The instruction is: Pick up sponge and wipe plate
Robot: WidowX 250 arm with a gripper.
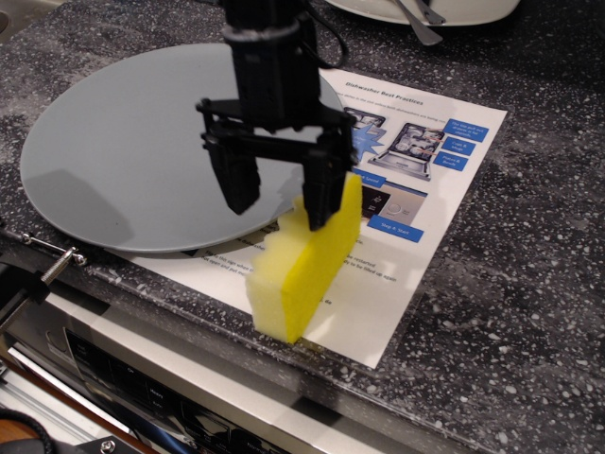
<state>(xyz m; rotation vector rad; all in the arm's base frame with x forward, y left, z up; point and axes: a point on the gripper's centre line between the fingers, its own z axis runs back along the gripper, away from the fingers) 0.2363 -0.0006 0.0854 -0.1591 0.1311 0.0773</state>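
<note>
The bright yellow sponge [307, 265] stands on its long edge on a printed sheet, wavy edge facing the plate. The large grey-blue plate [123, 161] lies flat on the dark counter to its left. My black gripper [281, 201] hangs open over the plate's near right edge. Its right finger [319, 194] is in front of the sponge's upper far end and its left finger [238, 180] is over the plate. Whether the right finger touches the sponge I cannot tell. Nothing is held.
A printed dishwasher leaflet [416, 180] lies under the sponge. A white dish with a utensil [425, 11] sits at the back. A metal clamp [52, 257] is at the counter's front left edge, above an appliance panel [142, 378].
</note>
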